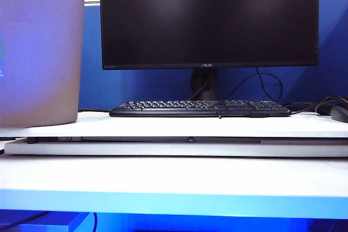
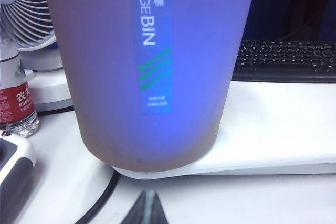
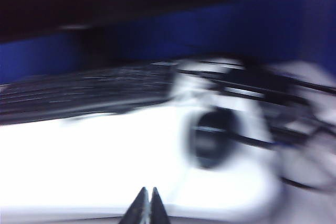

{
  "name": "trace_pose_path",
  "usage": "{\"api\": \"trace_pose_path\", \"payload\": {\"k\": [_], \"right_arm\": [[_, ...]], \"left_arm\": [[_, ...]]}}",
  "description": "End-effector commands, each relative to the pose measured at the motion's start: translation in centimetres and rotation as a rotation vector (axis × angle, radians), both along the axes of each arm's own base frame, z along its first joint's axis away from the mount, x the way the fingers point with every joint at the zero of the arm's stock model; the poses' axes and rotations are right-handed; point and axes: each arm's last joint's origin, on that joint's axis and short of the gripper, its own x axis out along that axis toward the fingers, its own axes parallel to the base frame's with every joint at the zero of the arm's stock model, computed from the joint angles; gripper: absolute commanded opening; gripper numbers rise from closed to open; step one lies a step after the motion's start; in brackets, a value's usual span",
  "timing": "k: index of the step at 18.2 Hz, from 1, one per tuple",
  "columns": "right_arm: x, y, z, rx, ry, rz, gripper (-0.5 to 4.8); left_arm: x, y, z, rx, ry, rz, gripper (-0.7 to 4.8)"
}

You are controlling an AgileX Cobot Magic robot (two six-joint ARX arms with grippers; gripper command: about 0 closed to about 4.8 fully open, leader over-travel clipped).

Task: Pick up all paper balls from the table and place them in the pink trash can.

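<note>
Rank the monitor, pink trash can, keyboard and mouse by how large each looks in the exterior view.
1. Monitor
2. Pink trash can, cropped and nearer the camera, so its true rank is unsure
3. Keyboard
4. Mouse, partly cut off

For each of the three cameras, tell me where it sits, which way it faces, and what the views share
Exterior: low at the table front, facing the monitor and keyboard; no arm shows.
Left wrist: low, level, close on the pink trash can; shut left gripper tips show.
Right wrist: blurred, facing the mouse; shut right gripper tips show.
Shared: keyboard in all three; trash can in exterior and left wrist.
</note>
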Motion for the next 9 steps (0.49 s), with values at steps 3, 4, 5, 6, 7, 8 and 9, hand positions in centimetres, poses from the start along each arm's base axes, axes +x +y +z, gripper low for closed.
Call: {"api": "trace_pose_path", "payload": {"k": [3, 4, 5, 6, 7, 8, 9], "right_arm": [[-0.01, -0.68, -0.40, -0.018, 0.027, -0.149, -0.04], [0.00, -0.67, -0.56, -0.017, 0.043, -0.148, -0.04], [-0.01, -0.67, -0.83, -0.016, 0.071, -0.147, -0.04], [-0.01, -0.67, -0.98, -0.016, 0.087, -0.147, -0.04], [-0.02, -0.67, -1.03, -0.015, 0.093, -0.147, -0.04], [-0.02, -0.67, -1.03, -0.015, 0.093, -0.147, -0.04], [-0.02, -0.67, -1.02, -0.016, 0.091, -0.147, -0.04]], "left_arm": [[-0.02, -0.01, 0.09, -0.004, -0.008, -0.003, -0.04], [-0.02, -0.01, 0.09, -0.004, -0.008, -0.003, -0.04], [-0.02, -0.01, 0.09, -0.004, -0.008, -0.003, -0.04], [-0.02, 0.00, 0.09, -0.004, -0.008, -0.002, -0.04], [-0.02, 0.00, 0.09, -0.004, -0.008, -0.002, -0.04], [-0.02, 0.00, 0.09, -0.004, -0.008, -0.002, -0.04], [-0.02, 0.00, 0.09, -0.004, -0.008, -0.002, -0.04]]}}
